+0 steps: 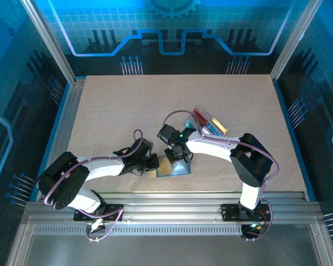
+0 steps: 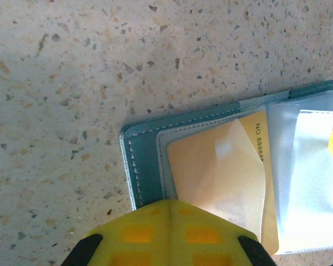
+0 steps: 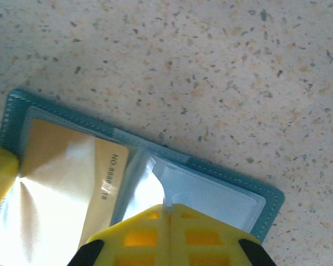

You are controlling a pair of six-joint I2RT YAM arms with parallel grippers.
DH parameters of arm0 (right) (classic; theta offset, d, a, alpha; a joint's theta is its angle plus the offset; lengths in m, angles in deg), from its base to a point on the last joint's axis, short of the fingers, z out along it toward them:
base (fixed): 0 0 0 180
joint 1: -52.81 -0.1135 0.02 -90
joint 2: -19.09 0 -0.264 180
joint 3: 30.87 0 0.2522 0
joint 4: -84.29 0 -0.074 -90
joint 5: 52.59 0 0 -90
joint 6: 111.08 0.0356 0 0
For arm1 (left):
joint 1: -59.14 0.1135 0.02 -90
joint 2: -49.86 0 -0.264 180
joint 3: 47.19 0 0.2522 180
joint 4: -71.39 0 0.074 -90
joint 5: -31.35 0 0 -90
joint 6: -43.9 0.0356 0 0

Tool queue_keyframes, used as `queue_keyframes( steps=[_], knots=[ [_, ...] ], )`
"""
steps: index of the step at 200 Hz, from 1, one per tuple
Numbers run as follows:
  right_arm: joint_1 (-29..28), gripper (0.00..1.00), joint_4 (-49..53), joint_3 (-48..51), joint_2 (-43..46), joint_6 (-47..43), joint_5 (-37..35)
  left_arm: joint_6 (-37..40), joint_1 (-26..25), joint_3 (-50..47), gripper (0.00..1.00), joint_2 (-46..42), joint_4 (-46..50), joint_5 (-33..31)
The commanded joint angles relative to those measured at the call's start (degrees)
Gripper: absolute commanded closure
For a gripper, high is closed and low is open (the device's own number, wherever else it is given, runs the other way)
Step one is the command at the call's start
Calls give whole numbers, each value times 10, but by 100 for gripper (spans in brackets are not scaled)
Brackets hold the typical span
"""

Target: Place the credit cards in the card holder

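Where the card holder is lying open on the speckled table, a yellow card is sitting under a clear sleeve in its left half. The only writing that is showing is "NO" followed by a run of 8s ending in 18, printed along the card's right edge. The number is stopping short of the next sleeve.

In the left wrist view the holder is filling the lower right of the frame. The left gripper is sitting at bottom centre with its jaws pressed together, and its tips are covering the holder's lower border and the card's bottom edge.

In the right wrist view the right gripper is likewise clenched at bottom centre. A corner of the clear sleeve is meeting the seam between its fingers, though I cannot tell whether it is pinched.

From above, the holder is lying just below the centre of the frame, with one gripper at its left side and the other over its upper edge. The other credit cards, red, blue and yellow, are standing in a clear tray up and to the right of it.
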Motion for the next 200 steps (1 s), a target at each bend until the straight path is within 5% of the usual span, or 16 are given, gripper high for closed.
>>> queue_keyframes(
  steps=[1,28,63,141,200],
  knots=[
    [-8,100,28,-26,-21,-7,49,8,-17,-12,100,15,69,-7],
    [-7,100,16,-46,-45,6,97,-2,-27,-6,100,21,61,-5],
    [0,88,-20,-47,-61,35,160,-17,-33,-7,100,18,54,-4],
    [18,49,-48,26,14,89,186,-29,-33,-17,100,12,55,-13],
    [14,47,-45,91,48,125,168,-27,-34,-20,100,19,49,-12]
  ],
)
